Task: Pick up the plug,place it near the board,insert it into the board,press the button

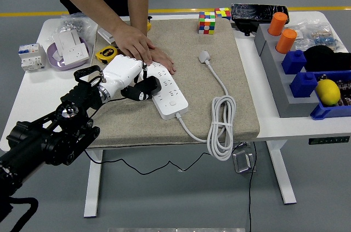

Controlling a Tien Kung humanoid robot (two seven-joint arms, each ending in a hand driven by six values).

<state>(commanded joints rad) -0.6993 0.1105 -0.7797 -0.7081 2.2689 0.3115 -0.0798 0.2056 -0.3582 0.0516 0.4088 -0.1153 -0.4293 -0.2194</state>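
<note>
The glossy white left hand (125, 74) clutched a chunky black plug (147, 86) beside the long white board (167, 90), which a person's hand (140, 47) steadied on coarse beige matting (219, 40).

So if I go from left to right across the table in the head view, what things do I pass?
White breaker box → yellow tape measure → power strip → Rubik's cube → orange cylinder → lemon.

no readable text, labels, brands or numbers anywhere
</note>
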